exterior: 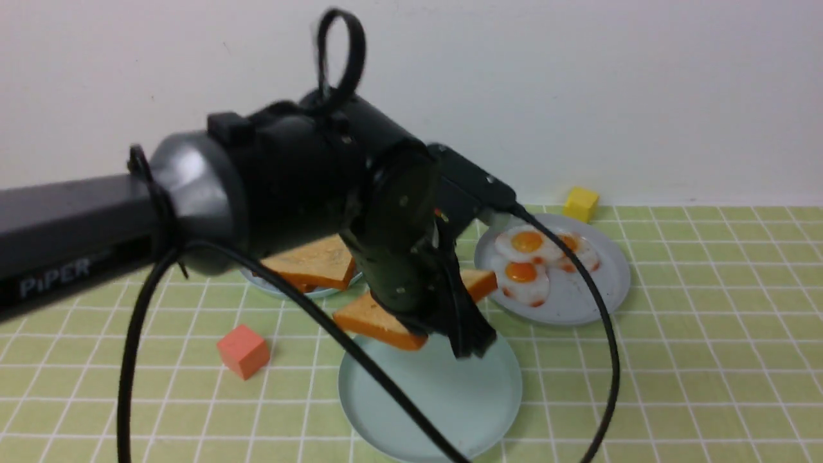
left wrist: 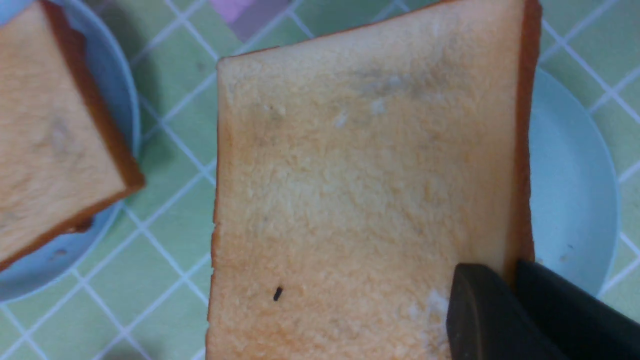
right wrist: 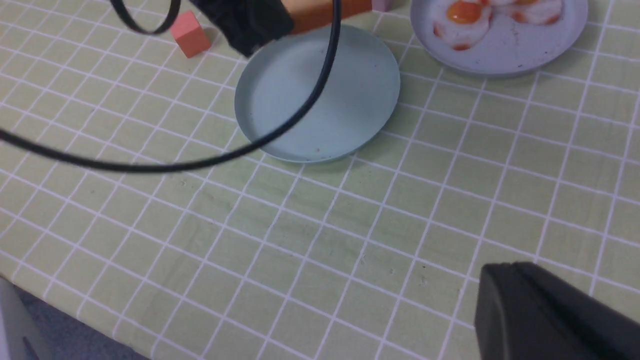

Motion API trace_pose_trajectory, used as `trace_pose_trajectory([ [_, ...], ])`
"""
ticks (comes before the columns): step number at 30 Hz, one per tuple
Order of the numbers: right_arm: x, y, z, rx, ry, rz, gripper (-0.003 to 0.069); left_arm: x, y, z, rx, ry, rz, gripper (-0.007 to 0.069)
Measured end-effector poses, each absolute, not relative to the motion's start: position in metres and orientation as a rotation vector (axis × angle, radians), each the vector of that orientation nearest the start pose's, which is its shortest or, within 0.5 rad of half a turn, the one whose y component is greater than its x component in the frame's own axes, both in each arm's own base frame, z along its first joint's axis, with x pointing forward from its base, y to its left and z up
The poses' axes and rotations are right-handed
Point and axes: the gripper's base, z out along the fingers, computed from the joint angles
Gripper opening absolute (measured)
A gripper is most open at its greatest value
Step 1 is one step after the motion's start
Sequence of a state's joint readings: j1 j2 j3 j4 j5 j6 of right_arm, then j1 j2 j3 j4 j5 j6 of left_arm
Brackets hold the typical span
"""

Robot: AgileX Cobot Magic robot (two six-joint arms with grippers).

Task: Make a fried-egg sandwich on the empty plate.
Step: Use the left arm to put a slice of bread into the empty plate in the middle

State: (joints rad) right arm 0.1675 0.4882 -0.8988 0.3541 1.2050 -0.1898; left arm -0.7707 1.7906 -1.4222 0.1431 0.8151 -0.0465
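left fingers (left wrist: 480,315): clamped on toast (left wrist: 350,200) edge | toast: aloft, partly over aqua plate (exterior: 450,402) | right fingers (right wrist: 540,310): closed, empty, above tabletop (right wrist: 350,240)

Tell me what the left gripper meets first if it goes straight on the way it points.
Probably the empty plate: the left gripper, shut on a toast slice, points down over the plate's far part. The slice may touch first; the gap is hard to judge.

Toast slice (exterior: 376,321) partly over plate (exterior: 463,399), eggs (exterior: 524,273) behind — rightward
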Motion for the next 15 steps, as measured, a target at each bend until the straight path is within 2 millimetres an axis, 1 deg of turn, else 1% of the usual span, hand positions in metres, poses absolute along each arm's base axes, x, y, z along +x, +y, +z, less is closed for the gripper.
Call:
trace_pose_trajectory([
  [1,0.040,0.036,0.374,-0.428,2.209,0.422,0.0011,0.278,-0.269,0.252,1.072,2.457,-0.093,0.0057],
  [3,0.040,0.036,0.374,-0.429,2.211,0.417,0.0013,0.274,-0.277,0.241,1.114,2.460,-0.088,0.0057],
  [6,0.040,0.036,0.373,-0.429,2.212,0.416,0.0015,0.273,-0.285,0.230,1.140,2.455,-0.090,0.0056],
  [10,0.040,0.036,0.373,-0.429,2.212,0.413,0.0016,0.277,-0.288,0.220,1.157,2.447,-0.072,0.0056],
  [12,0.040,0.035,0.373,-0.429,2.213,0.410,0.0018,0.280,-0.287,0.213,1.187,2.433,-0.027,0.0056],
  [15,0.040,0.035,0.373,-0.428,2.214,0.405,0.0019,0.282,-0.287,0.209,1.211,2.419,0.007,0.0056],
])
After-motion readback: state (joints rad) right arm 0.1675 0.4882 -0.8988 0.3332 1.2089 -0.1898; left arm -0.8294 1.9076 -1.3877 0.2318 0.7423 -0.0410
